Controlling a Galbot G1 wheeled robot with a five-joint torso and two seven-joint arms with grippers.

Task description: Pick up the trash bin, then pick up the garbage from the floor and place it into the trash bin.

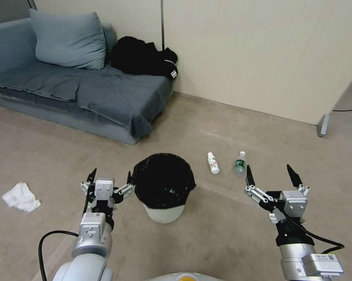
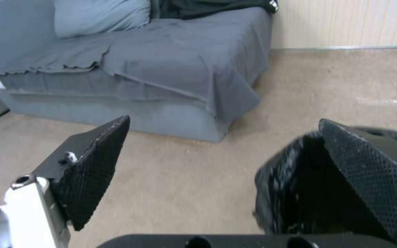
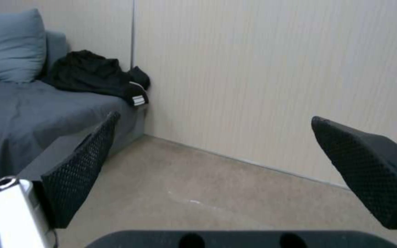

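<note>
1. Looking down from the head view, the left pincer hangs with its jaws spread, its inner finger just beside the rim of the trash bin or perhaps touching the black bag folded over it; I cannot tell which. The bin stands upright on the floor, directly to the inner side of that pincer. The right pincer is spread too, pinching nothing, with two small bottles lying just ahead of its fingertips and toward the bin. A crumpled tissue lies well out beyond the left pincer's outer side.

2. From the left wrist view, the left pincer is spread wide, and one finger sits at the bin's bag-covered rim, seemingly over the lip with the dark inside behind it. The other finger stands over bare floor, with a sofa farther ahead.

3. From the right wrist view, the right pincer is open, with floor, a wall and the sofa corner beyond it.

4. Handling, as I judge it: the bin looks light, thin-walled and fairly stiff, but the bag is slick and loose. The rim wall, pinched with one finger inside and one outside, seems the best hold. The bottles look light and likely to roll; the tissue is soft and squashes.
</note>
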